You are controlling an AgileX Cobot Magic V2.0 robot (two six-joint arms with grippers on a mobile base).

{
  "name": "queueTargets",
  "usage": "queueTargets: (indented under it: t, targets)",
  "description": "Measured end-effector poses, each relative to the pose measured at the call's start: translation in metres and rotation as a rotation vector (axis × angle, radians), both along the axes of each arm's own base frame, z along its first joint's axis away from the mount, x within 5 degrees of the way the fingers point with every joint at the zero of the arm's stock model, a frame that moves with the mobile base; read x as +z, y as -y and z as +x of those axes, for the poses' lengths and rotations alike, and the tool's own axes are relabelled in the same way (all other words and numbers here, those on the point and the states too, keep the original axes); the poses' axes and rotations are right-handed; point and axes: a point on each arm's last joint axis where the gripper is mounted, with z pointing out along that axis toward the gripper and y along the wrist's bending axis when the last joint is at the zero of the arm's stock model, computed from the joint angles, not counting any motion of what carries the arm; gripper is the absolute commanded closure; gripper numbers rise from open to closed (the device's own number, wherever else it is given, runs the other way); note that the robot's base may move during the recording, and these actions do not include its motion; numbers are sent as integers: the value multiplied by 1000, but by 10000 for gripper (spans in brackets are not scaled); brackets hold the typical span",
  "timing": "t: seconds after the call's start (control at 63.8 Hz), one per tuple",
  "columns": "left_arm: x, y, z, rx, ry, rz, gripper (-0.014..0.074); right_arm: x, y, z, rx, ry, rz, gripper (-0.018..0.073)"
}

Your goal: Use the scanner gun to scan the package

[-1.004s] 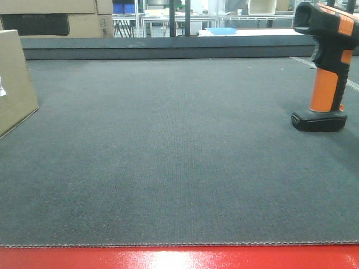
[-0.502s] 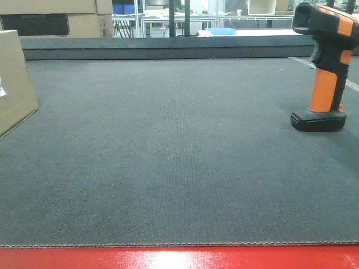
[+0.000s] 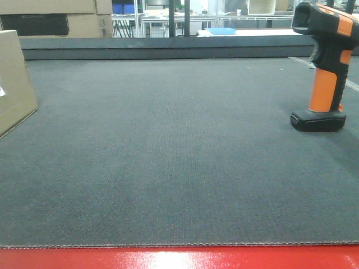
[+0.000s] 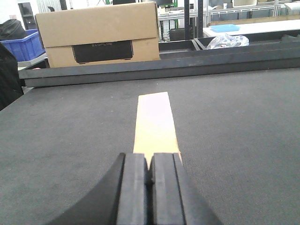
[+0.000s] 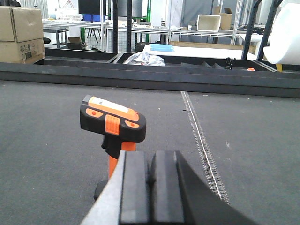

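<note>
Front view, left edge: the package (image 3: 14, 78) stands on the dark tabletop (image 3: 168, 157), cut off by the frame. A corner of a white label shows on its near face. To the right of it lies a broad bare stretch of tabletop. At the right edge the scanner gun (image 3: 325, 67) stands upright on its flat black base, black head at the top, orange handle below. A red strip runs along the near edge of the tabletop. Neither hand appears in this view.

Left wrist view: the left hand (image 4: 149, 180) has its two black fingers (image 4: 133, 187) pressed together, with only a thin seam between them and nothing held. The pale top face of the package (image 4: 154, 124) extends straight away from the fingertips toward the far side. The package sits directly ahead of and below the hand; whether the fingers touch it cannot be told. At far left, beyond the tabletop rail, a brown box with a black panel (image 4: 98, 35) rests beside a blue crate (image 4: 23, 44).

Right wrist view: the right hand (image 5: 149, 187) is likewise closed flat, its fingers (image 5: 133, 187) together and gripping nothing. The scanner gun (image 5: 112, 122) stands just beyond and slightly left of the fingertips, its head above them and its handle partly hidden behind the left finger. A stitched seam (image 5: 201, 140) runs across the tabletop to the right of the hand.
</note>
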Motion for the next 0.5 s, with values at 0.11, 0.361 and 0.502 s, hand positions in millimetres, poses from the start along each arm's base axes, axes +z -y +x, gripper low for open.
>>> queueTargets:
  t: [0.11, 0.361, 0.502]
  targets:
    - [0, 0, 0, 0, 2, 0, 708, 0, 0, 0, 0, -2, 0, 721]
    - [0, 0, 0, 0, 4, 0, 708, 0, 0, 0, 0, -2, 0, 721]
    - [-1, 0, -1, 0, 3, 0, 708, 0, 0, 0, 0, -2, 0, 721]
